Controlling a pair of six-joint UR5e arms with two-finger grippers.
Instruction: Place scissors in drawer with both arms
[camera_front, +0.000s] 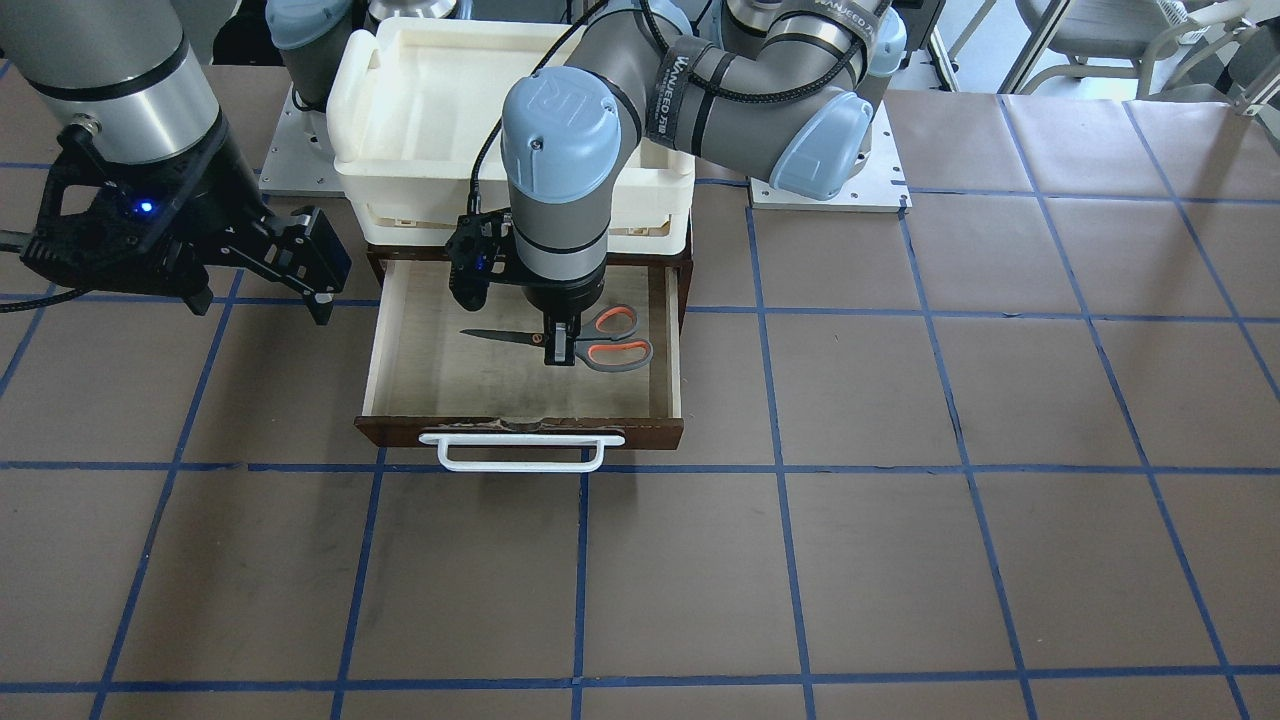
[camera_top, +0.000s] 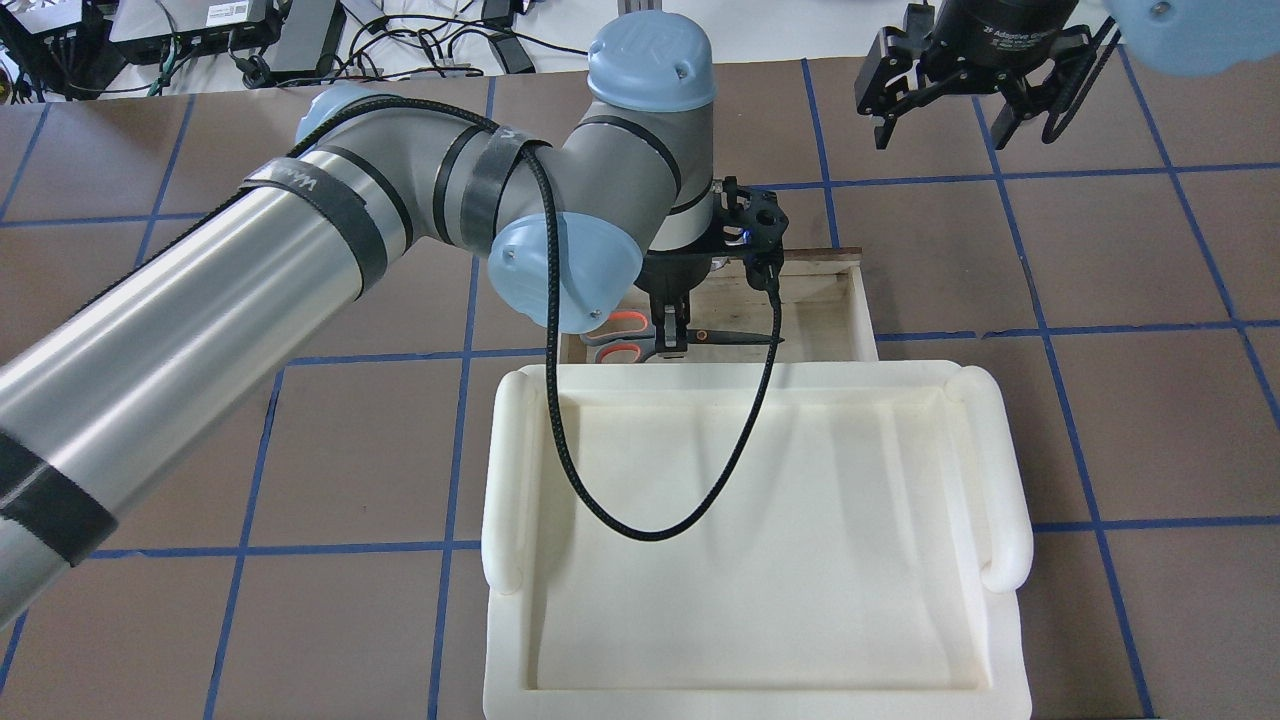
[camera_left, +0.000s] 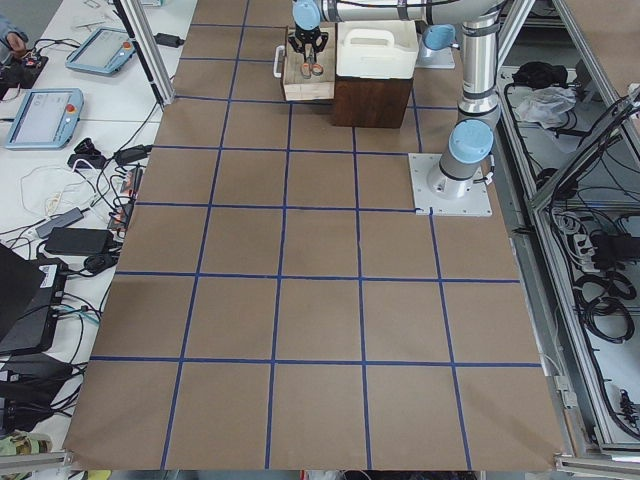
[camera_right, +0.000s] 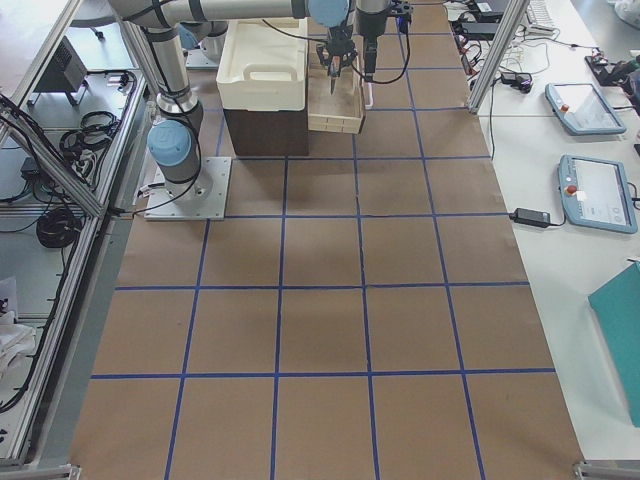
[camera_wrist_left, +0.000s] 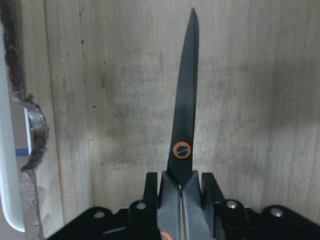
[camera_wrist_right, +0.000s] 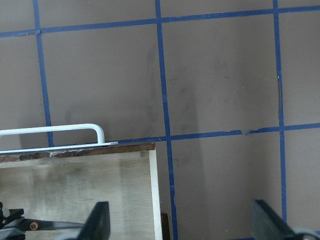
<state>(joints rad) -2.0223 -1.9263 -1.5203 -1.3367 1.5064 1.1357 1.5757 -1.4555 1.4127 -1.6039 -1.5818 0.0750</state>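
The scissors (camera_wrist_left: 183, 130) are grey-orange, the drawer (camera_front: 450, 385) pale wood.

Brown table (camera_front: 1000, 400), blue tape grid (camera_front: 960, 467), wooden cabinet (camera_left: 372, 100), base plates (camera_front: 830, 192)

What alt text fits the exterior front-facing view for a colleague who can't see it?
The left gripper is shut on the scissors inside the open drawer, blades toward the view's left. The right gripper hangs open over the table beside the drawer; a white plastic tray sits behind.
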